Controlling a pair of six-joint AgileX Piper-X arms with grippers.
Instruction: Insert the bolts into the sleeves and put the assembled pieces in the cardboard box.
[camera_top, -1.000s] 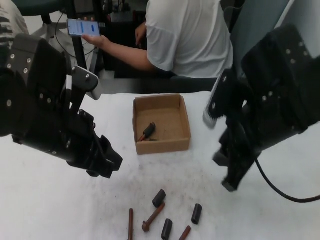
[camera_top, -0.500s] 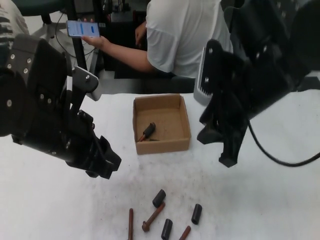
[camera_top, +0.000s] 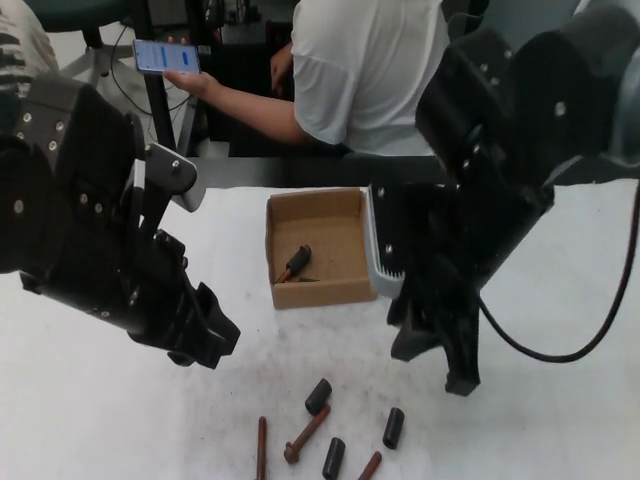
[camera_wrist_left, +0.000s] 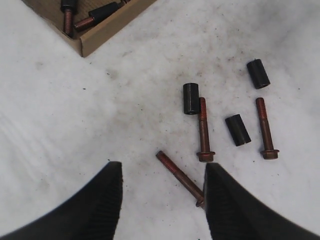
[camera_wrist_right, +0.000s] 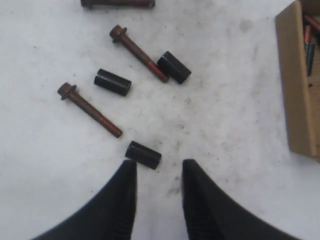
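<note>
High view: bringing the right gripper (camera_top: 440, 365) in from the far right and down toward the rightmost loose sleeve (camera_top: 393, 427), near of the cardboard box (camera_top: 325, 293). Keeping the left gripper (camera_top: 200, 340) almost still at the left. Probably lining up the next pick. Leaving two assembled pieces (camera_top: 296, 264) lying in the box.

Left wrist view: holding the fingers (camera_wrist_left: 100, 205) wide apart and empty, hovering over a loose bolt (camera_wrist_left: 180, 178) lying between them.

Right wrist view: holding the fingers (camera_wrist_right: 200, 200) moderately apart and empty, with the sleeve (camera_wrist_right: 143, 155) lying just beyond one fingertip.
</note>
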